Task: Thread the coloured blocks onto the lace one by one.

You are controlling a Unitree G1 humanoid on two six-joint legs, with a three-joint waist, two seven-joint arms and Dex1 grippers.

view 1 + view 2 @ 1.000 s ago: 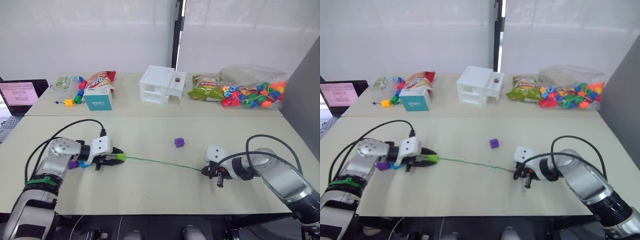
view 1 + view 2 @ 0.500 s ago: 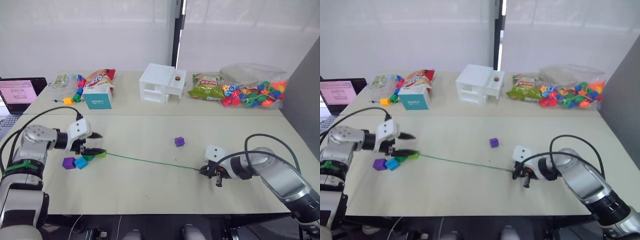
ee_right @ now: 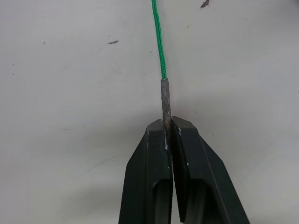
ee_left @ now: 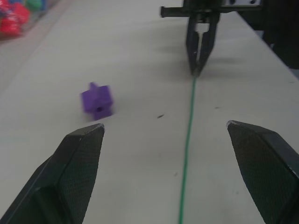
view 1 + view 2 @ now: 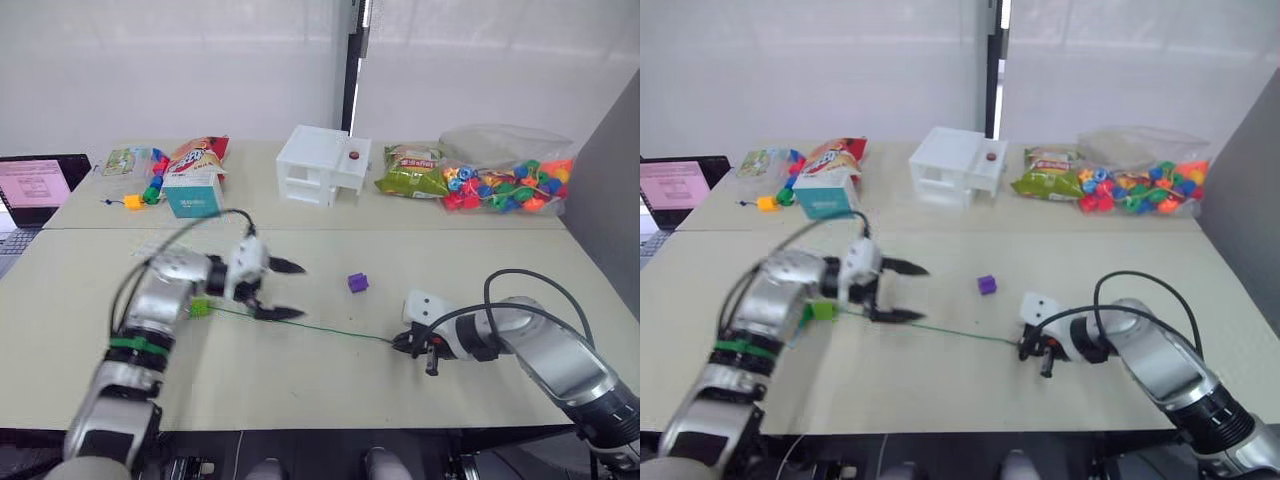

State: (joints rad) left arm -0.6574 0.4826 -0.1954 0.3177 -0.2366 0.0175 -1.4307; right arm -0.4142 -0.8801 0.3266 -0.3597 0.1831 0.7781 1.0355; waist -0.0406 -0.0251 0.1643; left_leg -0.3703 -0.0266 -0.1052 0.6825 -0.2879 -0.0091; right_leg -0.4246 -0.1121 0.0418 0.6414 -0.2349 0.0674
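Left wrist view: left claw (image 4: 163,172) gapes toward green lace; right claw (image 3: 167,128) pinches lace (image 3: 159,42) tip—centre before closing.

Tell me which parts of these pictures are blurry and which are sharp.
Left eye view: the left arm is smeared with motion blur, while the purple block and the lace stay fairly crisp. Left wrist view: the left gripper fingers loom sharp in the foreground, and the purple block is a little fuzzy. Right wrist view: the lace's silvery tip is sharp in the right gripper.
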